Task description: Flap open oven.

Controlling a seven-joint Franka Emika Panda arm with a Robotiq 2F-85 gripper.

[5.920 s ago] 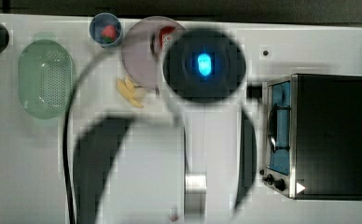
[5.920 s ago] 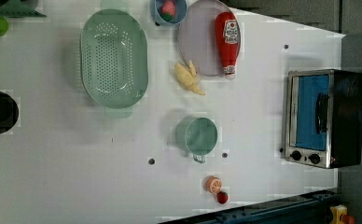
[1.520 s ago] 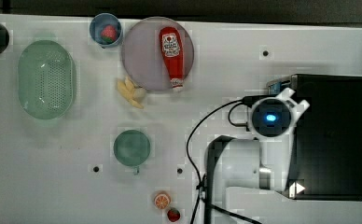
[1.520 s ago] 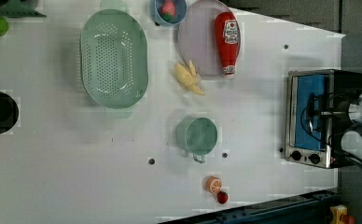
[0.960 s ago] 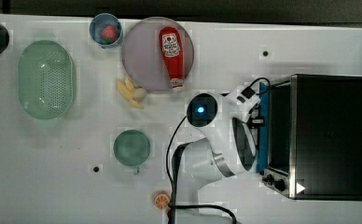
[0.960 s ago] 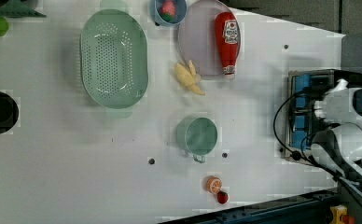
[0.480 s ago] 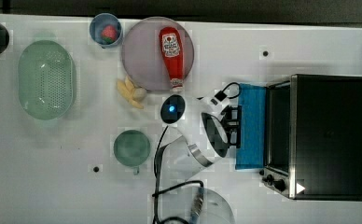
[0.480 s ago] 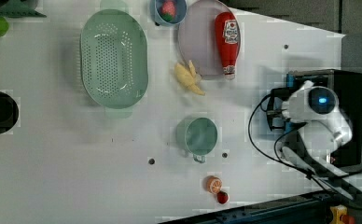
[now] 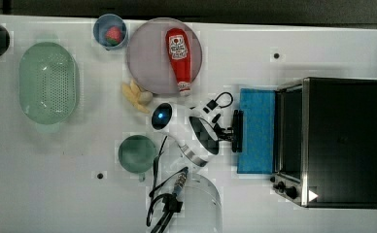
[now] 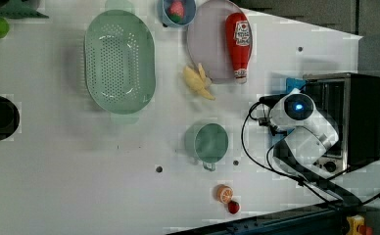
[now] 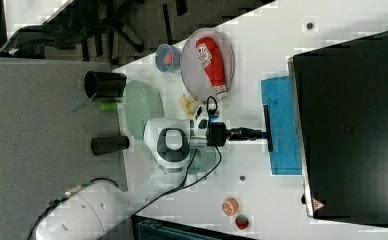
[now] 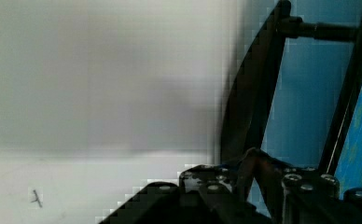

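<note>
The oven (image 9: 342, 141) is a black box at the top view's right, knobs on its silver front. Its blue glass door (image 9: 257, 131) is swung down and lies nearly flat over the table, pointing toward the top view's left. My gripper (image 9: 231, 132) is shut on the dark bar handle (image 9: 237, 131) at the door's free edge. In the right view the gripper (image 11: 259, 133) reaches level across to the handle (image 11: 268, 129) in front of the oven (image 11: 352, 125). The wrist view has the handle (image 12: 256, 93) close up against the blue glass (image 12: 305, 93).
A green cup (image 9: 137, 154) stands close to the arm's base side. A ketchup bottle (image 9: 178, 51) lies on a plate (image 9: 147, 58), with a banana (image 9: 135, 96) beside it. A green colander (image 9: 47, 82), a bowl with a strawberry (image 9: 110, 31), and small fruit (image 10: 224, 194) sit farther off.
My gripper has drawn back toward the top view's left with the handle, and the door has swung from partly open down to nearly flat.
</note>
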